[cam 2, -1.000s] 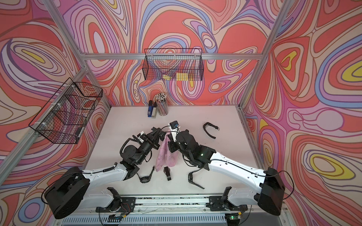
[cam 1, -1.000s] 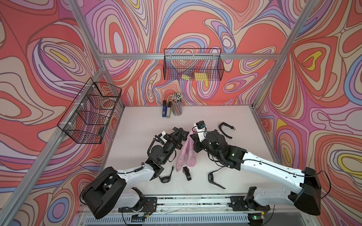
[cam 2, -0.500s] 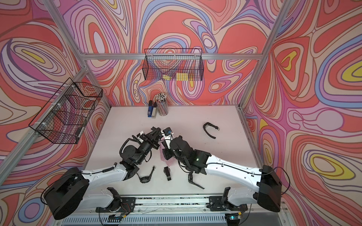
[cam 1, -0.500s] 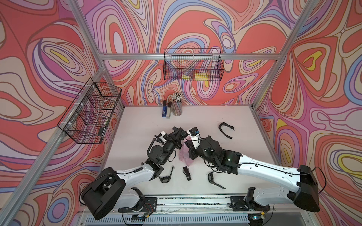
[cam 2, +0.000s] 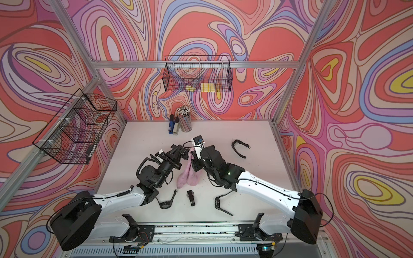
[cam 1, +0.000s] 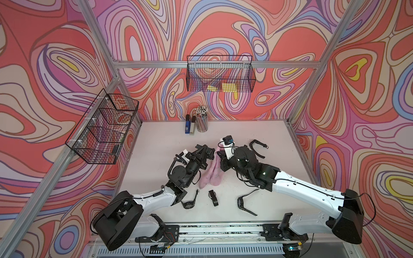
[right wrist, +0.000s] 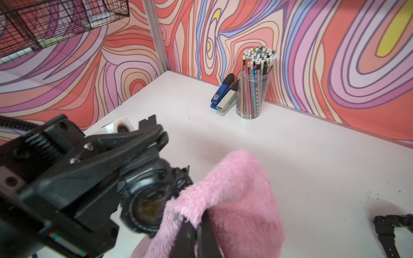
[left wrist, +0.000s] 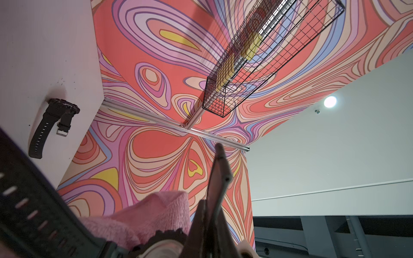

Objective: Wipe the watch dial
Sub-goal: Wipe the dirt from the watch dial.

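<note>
Only the right wrist view shows the watch dial (right wrist: 147,206) face-on. There the left gripper (cam 1: 206,152) is clamped on the watch (right wrist: 156,178), held up over the middle of the table (right wrist: 312,156), while the right gripper (right wrist: 197,232), pinched shut on the pink cloth (right wrist: 237,189), presses a fold against the dial's edge; in both top views the hanging cloth hides that contact. The wire basket (cam 1: 220,76) on the back wall holds yellow blocks (cam 1: 228,86), and the clear cup (right wrist: 252,96) is packed with pencils (right wrist: 259,55) — what the side basket (cam 1: 102,131) holds I cannot make out.
</note>
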Available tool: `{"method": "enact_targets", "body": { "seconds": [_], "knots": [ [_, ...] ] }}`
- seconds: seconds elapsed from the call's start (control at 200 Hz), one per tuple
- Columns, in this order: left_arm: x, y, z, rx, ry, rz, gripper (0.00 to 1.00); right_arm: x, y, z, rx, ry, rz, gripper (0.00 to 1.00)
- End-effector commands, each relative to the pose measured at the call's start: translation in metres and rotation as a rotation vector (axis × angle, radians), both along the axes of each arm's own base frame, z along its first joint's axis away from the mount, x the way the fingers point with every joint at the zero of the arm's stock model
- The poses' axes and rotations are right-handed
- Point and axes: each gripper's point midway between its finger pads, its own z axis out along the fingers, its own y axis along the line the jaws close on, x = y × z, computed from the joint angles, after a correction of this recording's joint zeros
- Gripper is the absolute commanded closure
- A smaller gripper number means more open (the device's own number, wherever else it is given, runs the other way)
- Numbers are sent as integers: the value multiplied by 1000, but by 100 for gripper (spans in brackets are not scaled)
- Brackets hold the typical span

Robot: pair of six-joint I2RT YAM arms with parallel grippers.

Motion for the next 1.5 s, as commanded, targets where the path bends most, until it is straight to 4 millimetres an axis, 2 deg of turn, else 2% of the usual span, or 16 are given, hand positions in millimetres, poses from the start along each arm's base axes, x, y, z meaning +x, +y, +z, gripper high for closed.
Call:
{"method": "enact_targets", "body": {
  "seconds": [0.0,0.205,0.32,0.466,0.636,0.746,0.881,1.077,1.282,1.492],
  "knots": [
    [-17,-3,37,-87,-101,-58,100,7,-11,14,4,-29,-43,100],
    [-19,1,35,-89,-97,-49,100,0,-42,21,10,-33,-93,100],
    [-19,2,35,-87,-98,-45,100,-11,-48,29,29,-34,-70,100],
    [-19,2,34,-85,-98,-42,100,-32,-38,33,44,-26,13,100],
    [-18,-1,36,-81,-106,-49,100,-52,-8,25,30,-9,117,100],
    [-19,-2,39,-79,-115,-54,100,-48,8,21,37,-7,150,100],
    [-19,-4,39,-64,-115,-62,100,-39,25,25,31,-24,173,100],
    [-21,-10,42,-56,-126,-84,100,-27,42,26,3,-41,173,100],
    [-22,-11,38,-56,-119,-87,100,-7,26,44,26,-75,104,100],
    [-22,-12,36,-52,-116,-90,100,-6,18,49,27,-77,84,100]
  ]
}}
